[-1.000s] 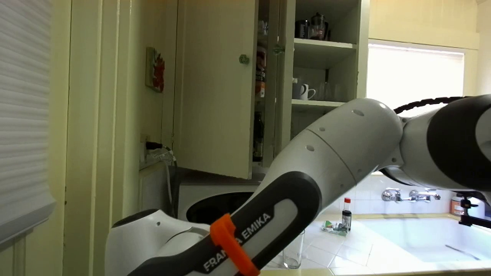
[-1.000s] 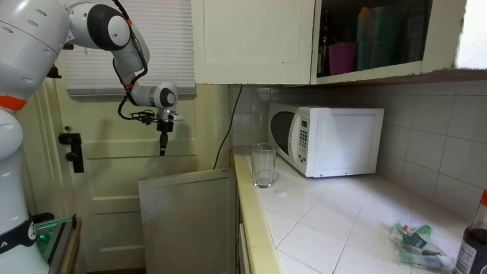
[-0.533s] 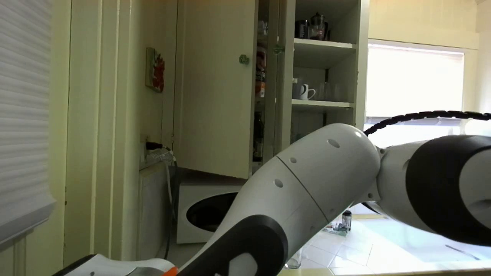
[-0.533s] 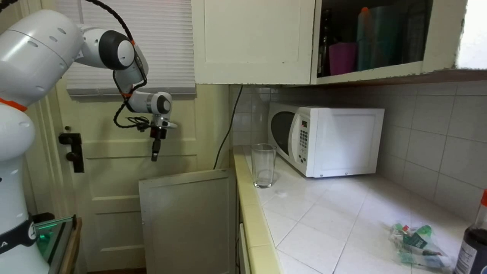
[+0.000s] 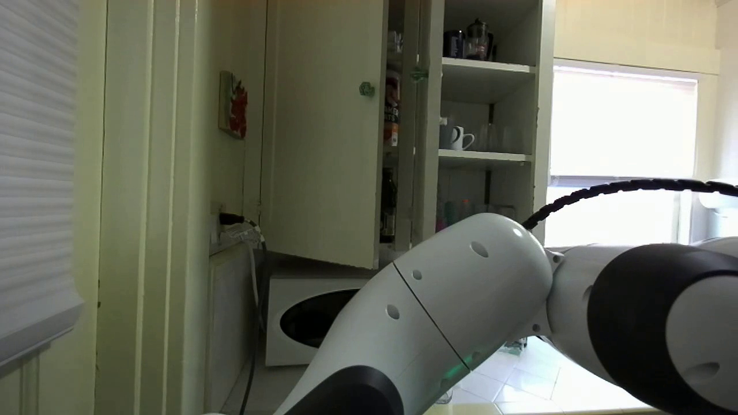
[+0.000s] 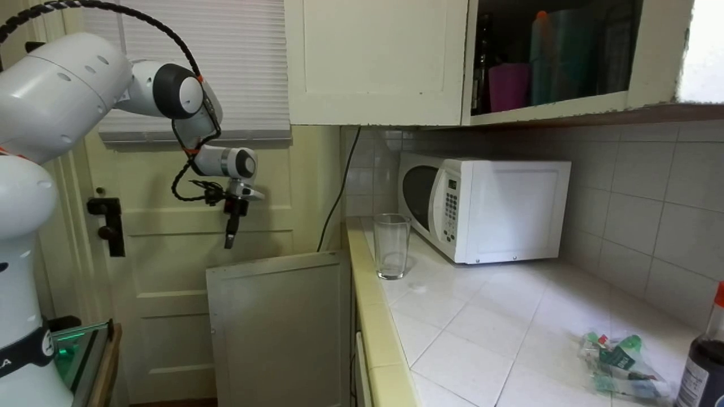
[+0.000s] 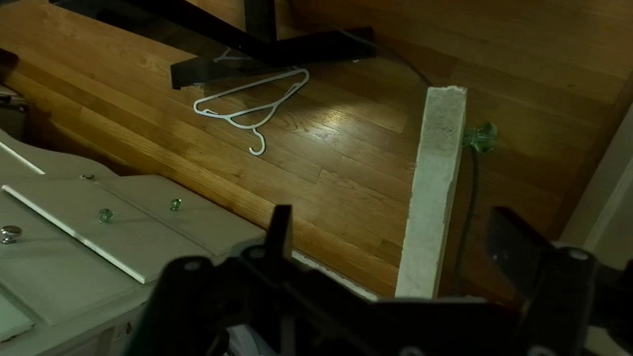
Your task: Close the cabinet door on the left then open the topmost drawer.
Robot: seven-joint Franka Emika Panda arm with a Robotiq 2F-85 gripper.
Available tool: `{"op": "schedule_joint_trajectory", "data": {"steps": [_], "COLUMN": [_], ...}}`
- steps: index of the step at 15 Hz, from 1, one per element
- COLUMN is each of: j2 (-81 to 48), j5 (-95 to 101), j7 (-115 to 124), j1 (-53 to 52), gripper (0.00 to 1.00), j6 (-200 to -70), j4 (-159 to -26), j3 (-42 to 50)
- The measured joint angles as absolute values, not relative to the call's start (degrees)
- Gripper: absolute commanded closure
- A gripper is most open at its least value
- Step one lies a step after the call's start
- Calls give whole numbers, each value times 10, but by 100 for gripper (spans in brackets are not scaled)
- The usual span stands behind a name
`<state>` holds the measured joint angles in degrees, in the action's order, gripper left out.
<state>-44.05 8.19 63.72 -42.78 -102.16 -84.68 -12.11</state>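
Between the fingers [image 7: 278,230] of the spread pincer [image 7: 393,212], as the wrist view has it, runs the pale top edge of the low cabinet door [image 7: 430,198]; nothing is pinched. The door stands swung out, so the first step is not yet done. That edge lies crosswise to the line from fingertip to fingertip and reaches away past the tips, nearer the finger at the right of that view. Its green glass knob [image 7: 483,137] sits on that same right side. So the shove, I'd judge, should come from the knob's side and drive toward the pale cabinet fronts [image 7: 133,237] at the left (a higher door [image 5: 323,144] is ajar too, but the pincer is down by this one). In an exterior view the tips look just above the door's top, though depth is poor there and I can't say whether they stand right over it.
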Motion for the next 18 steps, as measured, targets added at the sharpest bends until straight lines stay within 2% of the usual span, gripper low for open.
{"op": "schedule_joint_trajectory", "data": {"steps": [12, 18], "j2": [-487, -520], "j5": [87, 92], "j7": [620, 589], "j1": [-455, -459], "gripper": [0, 0], "j6": [-1065, -1025], "j4": [-827, -808], "j3": [-83, -64]}}
